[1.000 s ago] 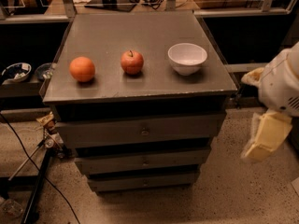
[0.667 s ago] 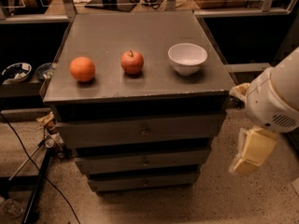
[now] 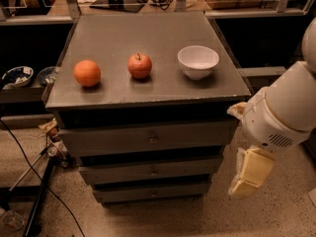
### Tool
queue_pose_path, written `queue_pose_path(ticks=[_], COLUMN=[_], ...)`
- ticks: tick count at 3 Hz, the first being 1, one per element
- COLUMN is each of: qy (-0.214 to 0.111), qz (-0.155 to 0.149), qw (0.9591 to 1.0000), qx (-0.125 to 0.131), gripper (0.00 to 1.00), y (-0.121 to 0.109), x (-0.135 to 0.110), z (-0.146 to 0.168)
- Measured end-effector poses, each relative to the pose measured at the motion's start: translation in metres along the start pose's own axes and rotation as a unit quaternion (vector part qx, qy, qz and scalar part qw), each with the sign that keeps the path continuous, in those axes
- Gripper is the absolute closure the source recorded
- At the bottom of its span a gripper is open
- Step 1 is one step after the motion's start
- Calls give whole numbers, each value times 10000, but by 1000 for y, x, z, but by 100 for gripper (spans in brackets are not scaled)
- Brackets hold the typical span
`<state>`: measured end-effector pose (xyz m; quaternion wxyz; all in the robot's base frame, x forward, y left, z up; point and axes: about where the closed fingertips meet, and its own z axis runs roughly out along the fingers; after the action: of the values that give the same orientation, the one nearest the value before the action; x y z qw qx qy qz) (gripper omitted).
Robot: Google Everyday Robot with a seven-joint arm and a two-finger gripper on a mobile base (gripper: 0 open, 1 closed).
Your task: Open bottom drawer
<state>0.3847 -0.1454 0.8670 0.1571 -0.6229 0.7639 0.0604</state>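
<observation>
My white arm [image 3: 284, 110] has swung left and down at the frame's right, bringing my cream gripper [image 3: 251, 174] beside the grey cabinet [image 3: 148, 28]; it is fully open. The slim grey bottom drawer [image 3: 123, 193], lower centre, is shut, its small metal knob [image 3: 152, 193] unreached.

The right edge crops the arm [image 3: 286, 107] above the gripper [image 3: 243, 186] beside the cabinet [image 3: 148, 138].
</observation>
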Motion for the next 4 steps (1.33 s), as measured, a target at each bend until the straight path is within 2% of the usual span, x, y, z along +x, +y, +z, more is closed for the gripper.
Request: queue_pose_path(ticks=[1,2,3,4], qy=[164,434,438,311], qz=[40,116,121,57], qw=[9999,9990,9989,9995], qx=[18,62,66,50], gripper=[0,0,0,0], y=[8,17,17,22], x=[3,14,15,15], z=[19,76,77,80])
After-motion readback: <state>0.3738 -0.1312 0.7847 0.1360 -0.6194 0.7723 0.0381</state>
